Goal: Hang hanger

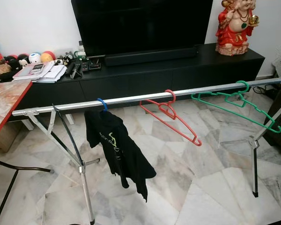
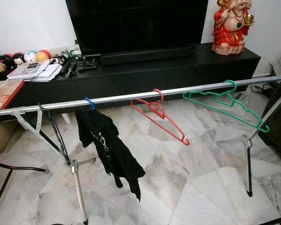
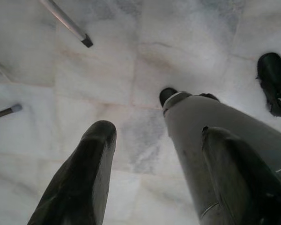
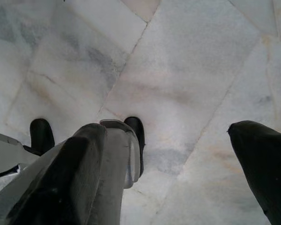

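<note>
Three hangers sit on the silver rail [image 1: 131, 99]: a blue hanger [image 1: 102, 103] carrying a black shirt [image 1: 117, 150], a red hanger [image 1: 171, 117] at mid-rail, a green hanger [image 1: 234, 104] toward its right end, bare rail between. Left end effector [image 3: 152, 173] hangs over marble floor [image 3: 131, 70], fingers apart. Right end effector [image 4: 178, 173] likewise, apart.

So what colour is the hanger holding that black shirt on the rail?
Blue: the hanger's hook shows over the rail, above the black shirt, clearest in the left eye view.

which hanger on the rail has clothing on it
The blue hanger, leftmost of the three on the rail, carries a black garment. The red hanger and green hanger hang bare.
</note>
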You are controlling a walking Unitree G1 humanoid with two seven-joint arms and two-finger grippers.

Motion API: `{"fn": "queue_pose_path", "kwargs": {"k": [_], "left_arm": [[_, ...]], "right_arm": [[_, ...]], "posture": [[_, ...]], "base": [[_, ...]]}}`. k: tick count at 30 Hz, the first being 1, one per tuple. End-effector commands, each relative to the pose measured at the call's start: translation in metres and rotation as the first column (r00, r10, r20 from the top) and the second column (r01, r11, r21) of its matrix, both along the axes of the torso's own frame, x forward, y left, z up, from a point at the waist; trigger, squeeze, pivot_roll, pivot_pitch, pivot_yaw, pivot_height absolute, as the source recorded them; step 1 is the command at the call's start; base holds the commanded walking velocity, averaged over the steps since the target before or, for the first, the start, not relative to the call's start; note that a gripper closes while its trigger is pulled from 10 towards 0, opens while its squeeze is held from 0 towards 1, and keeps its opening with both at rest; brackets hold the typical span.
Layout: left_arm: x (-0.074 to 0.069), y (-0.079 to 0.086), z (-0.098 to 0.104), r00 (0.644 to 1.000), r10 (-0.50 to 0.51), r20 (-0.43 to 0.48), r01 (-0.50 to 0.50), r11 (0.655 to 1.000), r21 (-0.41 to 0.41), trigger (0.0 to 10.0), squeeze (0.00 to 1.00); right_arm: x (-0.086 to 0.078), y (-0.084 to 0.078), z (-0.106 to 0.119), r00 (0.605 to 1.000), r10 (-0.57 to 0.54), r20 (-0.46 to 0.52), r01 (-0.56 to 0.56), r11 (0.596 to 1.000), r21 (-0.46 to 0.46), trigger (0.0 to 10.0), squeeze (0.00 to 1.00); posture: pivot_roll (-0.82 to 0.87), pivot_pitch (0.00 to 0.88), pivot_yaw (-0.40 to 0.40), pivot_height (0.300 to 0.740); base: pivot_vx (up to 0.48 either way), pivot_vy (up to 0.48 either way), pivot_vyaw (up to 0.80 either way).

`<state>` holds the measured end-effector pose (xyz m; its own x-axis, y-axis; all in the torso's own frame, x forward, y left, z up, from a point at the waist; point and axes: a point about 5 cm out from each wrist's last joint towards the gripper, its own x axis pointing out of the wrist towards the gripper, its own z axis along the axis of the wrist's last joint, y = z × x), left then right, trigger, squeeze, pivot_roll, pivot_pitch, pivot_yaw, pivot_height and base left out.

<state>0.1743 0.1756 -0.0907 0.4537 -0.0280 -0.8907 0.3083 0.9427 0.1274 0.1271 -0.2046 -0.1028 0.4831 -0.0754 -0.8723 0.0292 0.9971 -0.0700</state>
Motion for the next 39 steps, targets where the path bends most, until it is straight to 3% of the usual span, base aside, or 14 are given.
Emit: {"fn": "queue_pose_path", "kwargs": {"k": [1, 39], "left_arm": [[-0.0026, 0.0, -0.0012, 1.0, -0.002, -0.012, 0.002, 1.0, 0.005, 10.0, 0.0], [-0.0019, 0.0006, -0.0008, 1.0, 0.005, -0.006, -0.005, 1.0, 0.003, 10.0, 0.0]], "right_arm": [[-0.0058, 0.0008, -0.0021, 1.0, 0.003, -0.022, -0.003, 1.0, 0.001, 10.0, 0.0], [-0.0061, 0.0011, -0.0023, 0.999, -0.029, -0.02, 0.029, 1.0, 0.008, 10.0, 0.0]], "posture": [[-0.06, 0.002, 0.067, 0.74], [-0.05, 0.007, 0.063, 0.74]], "base": [[0.0, 0.0, -0.8], [0.0, 0.0, -0.79]]}}
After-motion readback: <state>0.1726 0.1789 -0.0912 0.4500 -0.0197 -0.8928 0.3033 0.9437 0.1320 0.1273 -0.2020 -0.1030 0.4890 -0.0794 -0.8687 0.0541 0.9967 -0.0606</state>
